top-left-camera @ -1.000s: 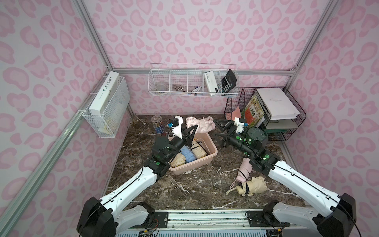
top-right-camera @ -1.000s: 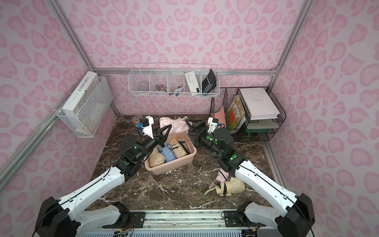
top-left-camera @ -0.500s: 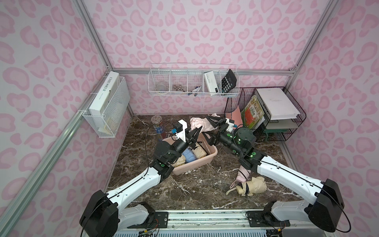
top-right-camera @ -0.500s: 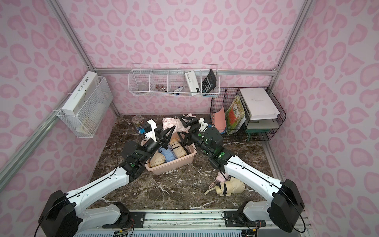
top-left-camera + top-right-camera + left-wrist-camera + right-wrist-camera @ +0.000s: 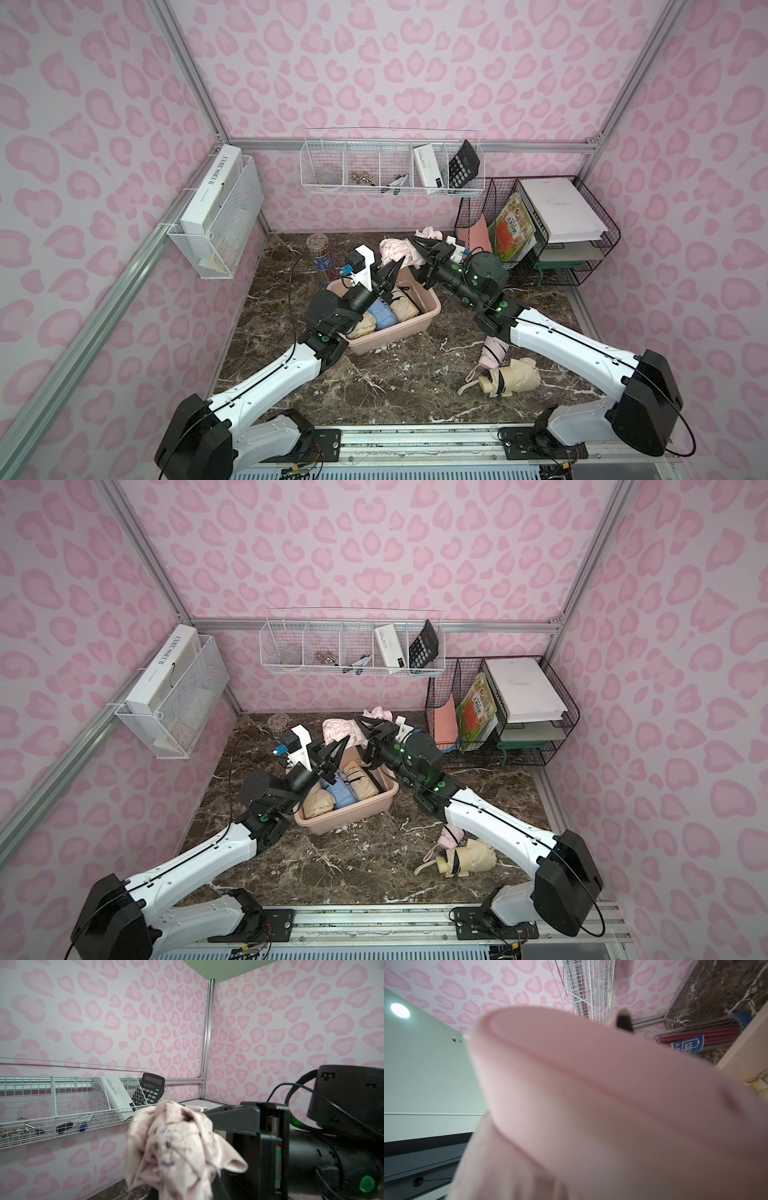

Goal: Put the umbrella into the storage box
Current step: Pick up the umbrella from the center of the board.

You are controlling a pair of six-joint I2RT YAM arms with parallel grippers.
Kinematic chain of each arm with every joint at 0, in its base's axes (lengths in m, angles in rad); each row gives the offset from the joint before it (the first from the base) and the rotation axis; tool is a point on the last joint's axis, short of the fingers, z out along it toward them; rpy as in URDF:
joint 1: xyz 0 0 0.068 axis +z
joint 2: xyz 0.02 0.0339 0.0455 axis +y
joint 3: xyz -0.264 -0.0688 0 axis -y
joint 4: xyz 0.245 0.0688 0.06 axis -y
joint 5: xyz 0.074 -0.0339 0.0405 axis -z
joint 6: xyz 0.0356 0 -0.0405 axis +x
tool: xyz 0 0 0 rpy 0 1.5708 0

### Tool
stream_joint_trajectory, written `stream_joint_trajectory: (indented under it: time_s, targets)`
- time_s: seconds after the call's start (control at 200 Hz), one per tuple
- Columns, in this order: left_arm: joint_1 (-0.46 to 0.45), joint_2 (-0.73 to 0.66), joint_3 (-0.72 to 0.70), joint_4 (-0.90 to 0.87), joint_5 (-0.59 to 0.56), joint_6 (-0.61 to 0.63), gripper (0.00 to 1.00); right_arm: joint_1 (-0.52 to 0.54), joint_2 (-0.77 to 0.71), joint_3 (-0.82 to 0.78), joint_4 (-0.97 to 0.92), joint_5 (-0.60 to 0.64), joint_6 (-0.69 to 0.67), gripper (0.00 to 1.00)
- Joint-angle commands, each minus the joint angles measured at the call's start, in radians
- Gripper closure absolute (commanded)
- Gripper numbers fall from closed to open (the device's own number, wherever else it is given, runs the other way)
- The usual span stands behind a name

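Top views both show a dark marble table (image 5: 399,386) walled in pink. On the left wall hangs a white wire basket (image 5: 226,232) with a white box (image 5: 212,187) standing in it. At the far left of the table stands a tub of pencils (image 5: 321,254).

The left gripper (image 5: 395,270) hangs over the far left part of the storage box (image 5: 388,337). Its tips point toward the far wall and sit right by pink fabric; whether they touch it or the jaws hold it cannot be told.

The storage box lies a little left of the table's middle and holds three folded umbrellas (image 5: 384,318) side by side: beige, blue, beige.

Just beyond the box's far rim is the pale pink umbrella (image 5: 395,251), loosely bunched. Whether it rests on the table or hangs clear of it cannot be told. The right gripper (image 5: 417,257) reaches in from the right with its jaws closing on that umbrella's right end. In the left wrist view the pale pink umbrella (image 5: 172,1142) bulges beside a black finger, and in the right wrist view its blurred fabric fills most of the picture.

On the far wall a long wire basket (image 5: 390,189) holds a calculator (image 5: 463,170). At the far right stands a black wire file rack (image 5: 592,272) with papers. Near right, under the right arm, a pink folded umbrella (image 5: 492,355) and a cream umbrella (image 5: 513,376) lie touching on the table.
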Motion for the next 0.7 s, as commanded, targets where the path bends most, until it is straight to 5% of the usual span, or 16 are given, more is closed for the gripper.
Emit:
stream_joint_trajectory:
  time_s: [0.0, 0.245, 0.34, 0.52, 0.695]
  targets:
    - [-0.002, -0.021, 0.006, -0.032, 0.074, 0.04, 0.87, -0.001, 0.003, 0.009, 0.034, 0.031, -0.015, 0.6]
    - [-0.002, -0.079, -0.024, -0.126, 0.084, 0.096, 0.39, -0.003, 0.014, 0.018, 0.025, 0.037, -0.046, 0.68]
    - [-0.002, -0.12, -0.032, -0.184, 0.073, 0.143, 0.02, -0.004, 0.019, 0.023, 0.004, 0.035, -0.075, 0.7]
    - [-0.002, -0.251, -0.049, -0.355, 0.065, 0.21, 0.01, -0.049, 0.002, 0.009, -0.092, 0.034, -0.216, 0.7]
    - [-0.002, -0.43, -0.073, -0.581, -0.004, 0.192, 0.02, -0.096, -0.023, 0.075, -0.417, 0.039, -0.63, 0.72]
